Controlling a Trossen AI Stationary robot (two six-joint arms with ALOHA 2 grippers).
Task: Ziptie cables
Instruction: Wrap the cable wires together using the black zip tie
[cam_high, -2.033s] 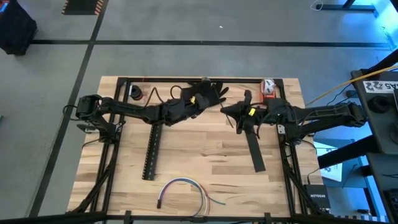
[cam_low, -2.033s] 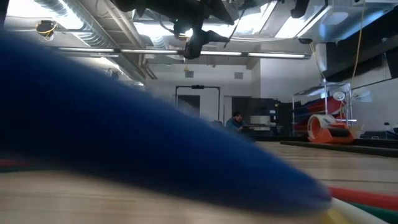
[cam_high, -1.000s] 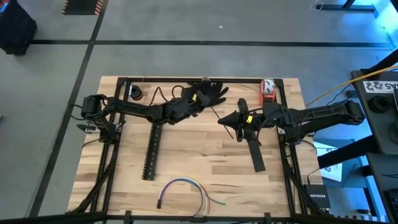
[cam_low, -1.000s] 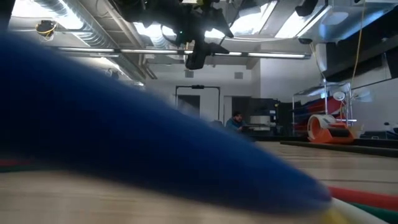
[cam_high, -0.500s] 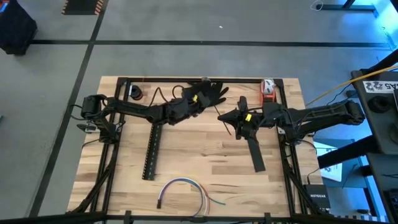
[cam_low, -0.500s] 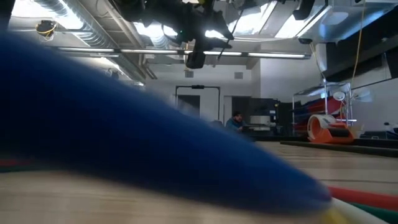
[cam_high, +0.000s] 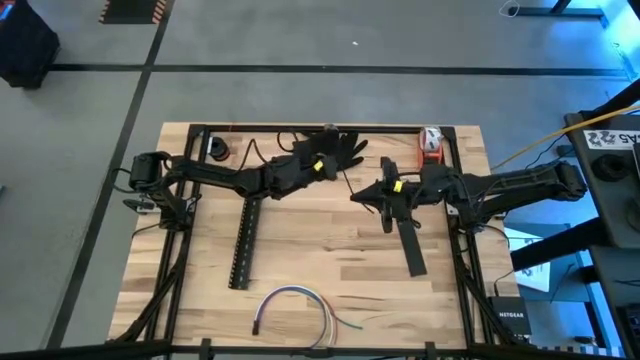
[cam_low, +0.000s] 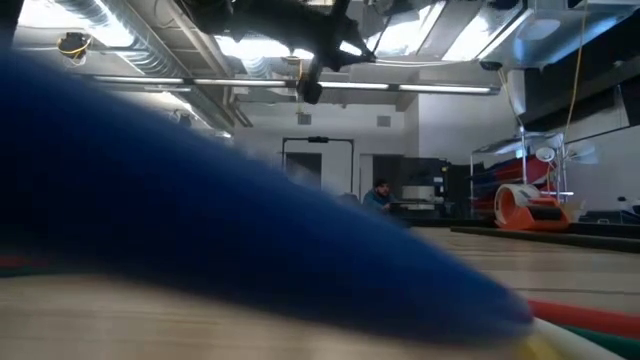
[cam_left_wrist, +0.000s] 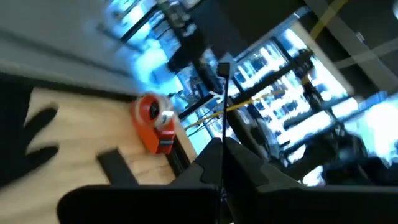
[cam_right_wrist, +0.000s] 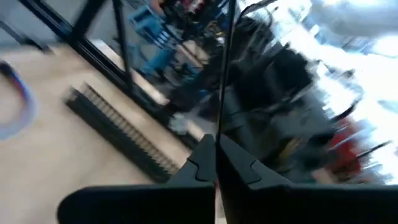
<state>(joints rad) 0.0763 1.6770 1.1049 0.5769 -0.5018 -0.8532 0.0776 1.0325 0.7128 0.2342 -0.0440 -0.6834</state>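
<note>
Left end effector (cam_high: 347, 170) closed since, cables (cam_high: 295, 305) in overhead, low and right wrist views

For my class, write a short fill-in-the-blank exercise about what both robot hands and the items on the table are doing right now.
1. The left hand and the right hand each pinch one thin dark ____ between closed fingers.
2. The cables lie near the table's ____ edge, touched by neither hand.
3. The black slotted channel lies below the ____ arm in the high view.
4. The tape dispenser by the far right corner is ____ in colour.

Missing words: strip; near; left; orange
</note>
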